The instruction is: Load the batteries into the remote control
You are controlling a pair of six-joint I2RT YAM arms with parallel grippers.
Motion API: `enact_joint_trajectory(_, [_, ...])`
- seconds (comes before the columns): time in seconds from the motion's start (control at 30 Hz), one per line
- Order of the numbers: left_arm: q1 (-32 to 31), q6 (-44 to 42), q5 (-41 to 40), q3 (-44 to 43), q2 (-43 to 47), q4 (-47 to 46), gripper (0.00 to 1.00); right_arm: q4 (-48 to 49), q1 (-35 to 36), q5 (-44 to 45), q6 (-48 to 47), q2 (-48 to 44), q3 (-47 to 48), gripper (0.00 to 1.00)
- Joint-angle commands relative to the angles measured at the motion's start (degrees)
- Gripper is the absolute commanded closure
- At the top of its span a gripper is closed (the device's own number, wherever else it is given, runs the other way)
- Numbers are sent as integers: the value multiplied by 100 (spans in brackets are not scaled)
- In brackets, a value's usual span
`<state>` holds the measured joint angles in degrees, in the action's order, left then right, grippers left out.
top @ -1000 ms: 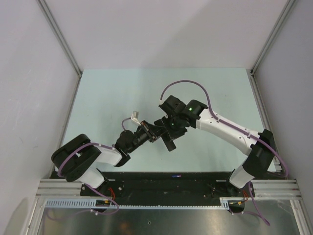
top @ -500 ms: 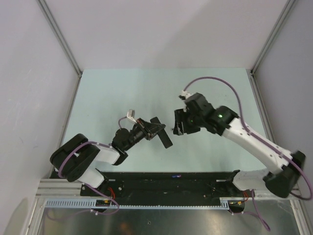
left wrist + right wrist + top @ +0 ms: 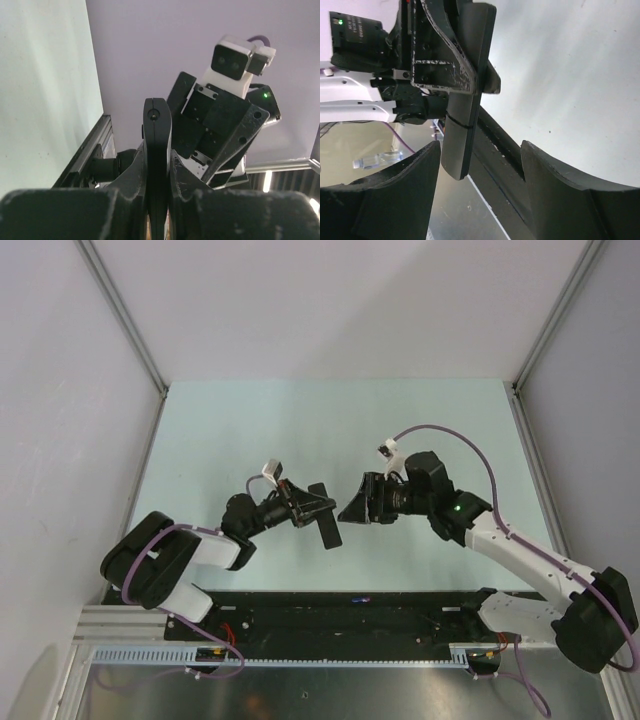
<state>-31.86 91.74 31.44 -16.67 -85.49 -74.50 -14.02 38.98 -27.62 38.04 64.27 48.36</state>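
You have a pale green table (image 3: 240, 430) boxed in by plain light walls (image 3: 300, 300) and aluminium corner posts (image 3: 123, 315). A black plate (image 3: 300, 615) spans its near edge. A clear plastic bottle (image 3: 372, 160) lies low in your right wrist view.

Over the middle of the table (image 3: 220, 430), the remote control (image 3: 326, 520) sits between the fingers of the left gripper (image 3: 316, 506), one end reaching toward the near side. The right gripper (image 3: 350, 510) lies just right of it, apart, facing it.
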Motion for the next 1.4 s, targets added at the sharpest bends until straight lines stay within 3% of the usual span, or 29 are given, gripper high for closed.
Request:
enact_joint_trajectory(0.0, [13, 186, 485, -117, 182, -2157, 100, 1654, -136, -894, 563, -46, -397, 30])
enact_joint_trajectory(0.57, [-31, -42, 424, -223, 305, -2148, 100, 2624, 294, -1396, 995, 340, -1004, 42])
enact_joint_trajectory(1.13, [-172, -130, 468, -170, 569, -2148, 100, 3335, 417, -1405, 1408, 666, -1206, 91])
enact_joint_trajectory(1.37, [-496, -245, 494, -100, 674, -2148, 100, 3529, 321, -1246, 1601, 596, -1250, 100])
